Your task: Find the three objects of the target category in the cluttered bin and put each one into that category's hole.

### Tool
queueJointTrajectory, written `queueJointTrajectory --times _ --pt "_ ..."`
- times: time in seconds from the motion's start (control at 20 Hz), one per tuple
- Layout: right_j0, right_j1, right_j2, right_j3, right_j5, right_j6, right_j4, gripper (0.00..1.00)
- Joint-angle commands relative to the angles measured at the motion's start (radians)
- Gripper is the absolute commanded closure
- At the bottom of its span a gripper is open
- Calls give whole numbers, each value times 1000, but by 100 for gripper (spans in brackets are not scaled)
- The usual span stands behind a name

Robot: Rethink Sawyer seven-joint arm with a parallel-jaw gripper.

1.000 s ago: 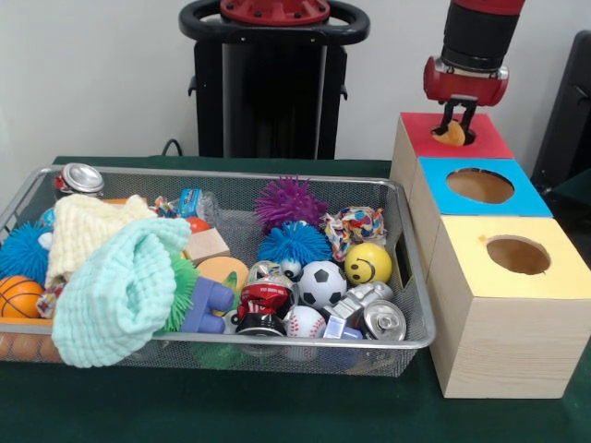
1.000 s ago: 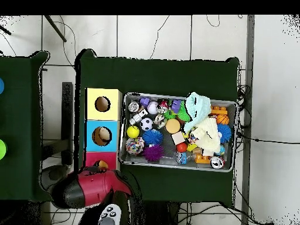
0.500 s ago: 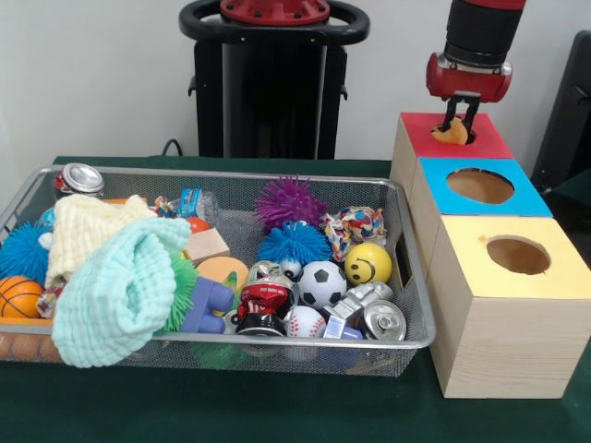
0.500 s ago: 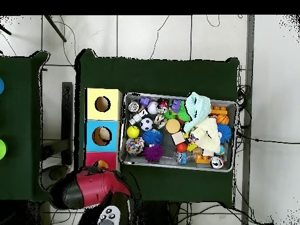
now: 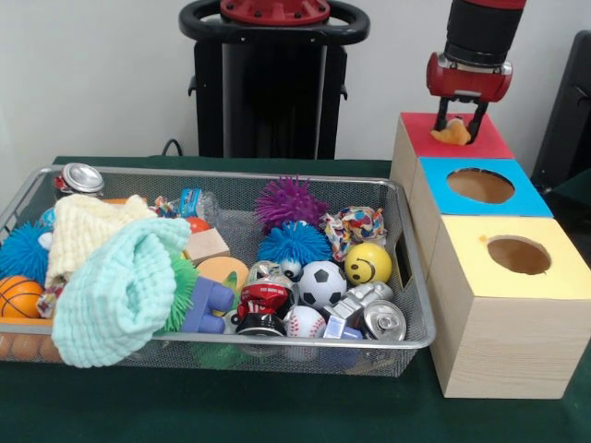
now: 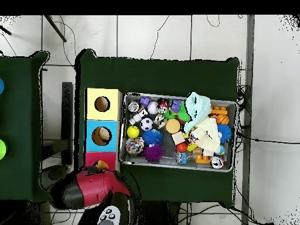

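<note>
My gripper (image 5: 459, 122) hangs over the red box (image 5: 489, 138) at the far end of the row of boxes. Its fingers (image 5: 441, 122) stand spread apart, so it is open. Just under the fingertips an orange object (image 5: 454, 136) lies at the red box's hole, between the fingers. In the overhead view the same orange object (image 6: 103, 164) shows on the red box (image 6: 92, 158), beside the red arm (image 6: 88, 186) that covers the gripper. The wire bin (image 5: 406, 277) holds balls, spiky toys, cans, blocks and cloths.
A blue box (image 5: 526, 198) and a yellow box (image 5: 563, 277), each with a round hole, continue the row beside the bin. A mint cloth (image 5: 120, 286) and a cream cloth (image 5: 88, 231) cover the bin's left part. A dark green cloth (image 6: 158, 73) covers the table.
The gripper rose a little above the red box and its fingers spread apart. The orange object stayed at the hole.
</note>
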Motion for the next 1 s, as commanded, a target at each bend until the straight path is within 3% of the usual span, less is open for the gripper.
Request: queueJointTrajectory --times 0.05,0.85,0.9,1.0 --pt "-17 -29 34 -43 62 127 32 0" --pt "-17 -31 28 -46 42 120 20 0" --pt "-17 -31 27 -45 35 120 18 100" --pt "-21 -35 31 -40 35 123 22 100"
